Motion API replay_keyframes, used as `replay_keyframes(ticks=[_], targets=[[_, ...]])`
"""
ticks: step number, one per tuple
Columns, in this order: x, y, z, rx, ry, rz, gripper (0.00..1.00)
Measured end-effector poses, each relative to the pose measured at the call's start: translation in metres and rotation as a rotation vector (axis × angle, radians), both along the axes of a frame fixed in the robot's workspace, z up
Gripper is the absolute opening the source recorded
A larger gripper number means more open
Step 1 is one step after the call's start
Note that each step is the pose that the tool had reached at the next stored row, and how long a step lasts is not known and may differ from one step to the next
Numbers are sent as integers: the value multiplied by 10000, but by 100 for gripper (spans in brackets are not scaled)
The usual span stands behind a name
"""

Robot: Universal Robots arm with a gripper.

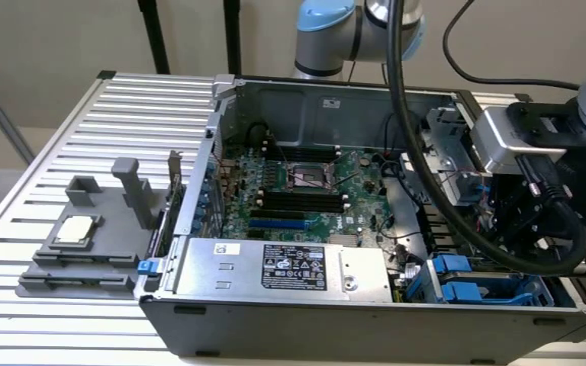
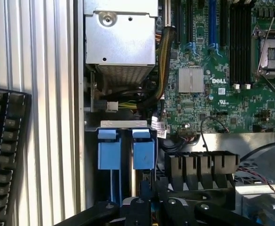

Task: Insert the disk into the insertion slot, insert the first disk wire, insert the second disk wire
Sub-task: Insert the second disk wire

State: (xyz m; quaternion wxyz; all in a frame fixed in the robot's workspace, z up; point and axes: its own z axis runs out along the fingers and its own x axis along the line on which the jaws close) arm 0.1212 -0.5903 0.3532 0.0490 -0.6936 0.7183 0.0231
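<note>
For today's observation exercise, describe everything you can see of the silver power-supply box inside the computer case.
The power-supply box is a rectangular housing of bare silver sheet metal, lying flat along the near wall of the open computer case. Its top bears a black printed label and a small white sticker, with a few screw holes. In the wrist view its end shows a screw and a perforated grille, from which a bundle of yellow and black cables curves out. It sits beside the motherboard and the blue drive-bay tabs.
</note>
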Motion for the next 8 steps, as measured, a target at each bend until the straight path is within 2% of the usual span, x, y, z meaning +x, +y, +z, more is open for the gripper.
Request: replay_keyframes(ticks=[4, 8], targets=[[-4, -6, -41, 44, -149, 27, 17], [-12, -11, -70, 59, -202, 52, 17]])
